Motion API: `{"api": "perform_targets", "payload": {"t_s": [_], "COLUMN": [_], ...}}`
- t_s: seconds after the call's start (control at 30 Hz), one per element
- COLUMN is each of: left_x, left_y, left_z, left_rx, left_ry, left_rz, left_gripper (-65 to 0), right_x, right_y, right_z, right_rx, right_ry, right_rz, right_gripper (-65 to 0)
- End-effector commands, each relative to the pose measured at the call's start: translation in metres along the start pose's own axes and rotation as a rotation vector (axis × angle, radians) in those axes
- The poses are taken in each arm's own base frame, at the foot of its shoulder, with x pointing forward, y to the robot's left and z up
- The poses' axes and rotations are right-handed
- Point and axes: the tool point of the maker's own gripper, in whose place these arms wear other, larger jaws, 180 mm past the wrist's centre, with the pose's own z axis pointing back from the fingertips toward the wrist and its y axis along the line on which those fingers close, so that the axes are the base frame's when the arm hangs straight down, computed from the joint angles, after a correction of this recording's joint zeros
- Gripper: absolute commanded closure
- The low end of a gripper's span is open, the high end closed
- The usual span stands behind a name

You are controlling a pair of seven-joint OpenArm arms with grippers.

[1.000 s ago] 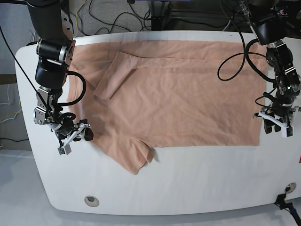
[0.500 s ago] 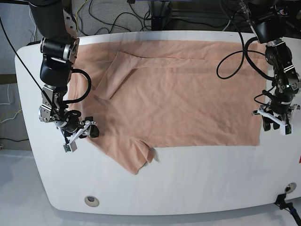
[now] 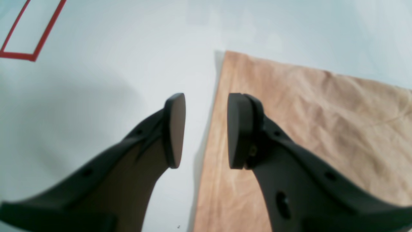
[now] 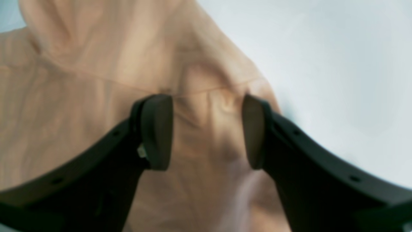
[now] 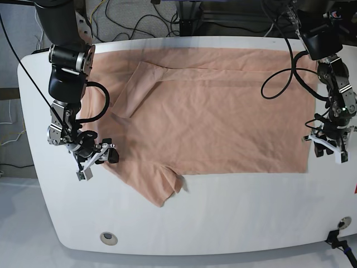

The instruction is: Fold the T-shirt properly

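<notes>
The peach T-shirt (image 5: pixel 212 111) lies flat across the white table (image 5: pixel 234 218), with one sleeve folded inward at the upper left and the other sleeve hanging toward the front. My right gripper (image 5: pixel 96 162) is at the shirt's left edge near the front sleeve. In the right wrist view it (image 4: pixel 207 129) is open, low over wrinkled shirt fabric (image 4: pixel 80 80). My left gripper (image 5: pixel 328 151) is at the shirt's right hem, near its front corner. In the left wrist view it (image 3: pixel 206 129) is open and straddles the hem edge of the shirt (image 3: pixel 322 129), one finger over bare table.
Cables (image 5: pixel 139 22) run behind the table's far edge. A round grommet (image 5: pixel 109 238) sits near the front left edge and a black clamp (image 5: pixel 336 237) at the front right. A red tape rectangle (image 3: pixel 32 35) shows beyond the left gripper.
The right gripper has shifted slightly at the shirt's left edge. The left gripper has shifted slightly along the right hem. The shirt has not moved.
</notes>
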Motion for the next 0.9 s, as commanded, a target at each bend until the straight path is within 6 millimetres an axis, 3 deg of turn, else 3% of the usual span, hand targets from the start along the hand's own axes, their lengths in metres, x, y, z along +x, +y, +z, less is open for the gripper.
{"api": "perform_targets", "payload": {"t_s": [0.0, 0.13, 0.27, 0.5, 0.6, 0.87], "left_x": [0.026, 0.023, 0.023, 0.023, 0.023, 0.009], "left_y": [0.004, 0.004, 0.004, 0.005, 0.005, 0.005], "left_z": [0.002, 0.003, 0.003, 0.003, 0.003, -0.003], "left_rx": [0.004, 0.005, 0.005, 0.006, 0.006, 0.003], "left_ry": [-0.069, -0.063, -0.064, -0.064, -0.064, -0.026], "left_rz": [-0.009, -0.01, -0.01, -0.011, -0.011, 0.012], "left_gripper": [-20.7, -20.7, -20.7, -20.7, -20.7, -20.7], "right_x": [0.043, 0.059, 0.061, 0.051, 0.034, 0.031], "right_y": [-0.01, -0.013, -0.016, -0.024, -0.029, -0.039], "right_z": [0.012, 0.015, 0.017, 0.021, 0.018, 0.018], "right_rx": [-0.013, -0.024, -0.034, -0.044, -0.047, -0.1], "right_ry": [-0.092, -0.102, -0.095, -0.111, -0.064, -0.105], "right_rz": [0.031, 0.087, 0.148, 0.156, 0.155, 0.128], "right_gripper": [-33.7, -33.6, -33.6, -33.7, -33.4, -33.7]}}
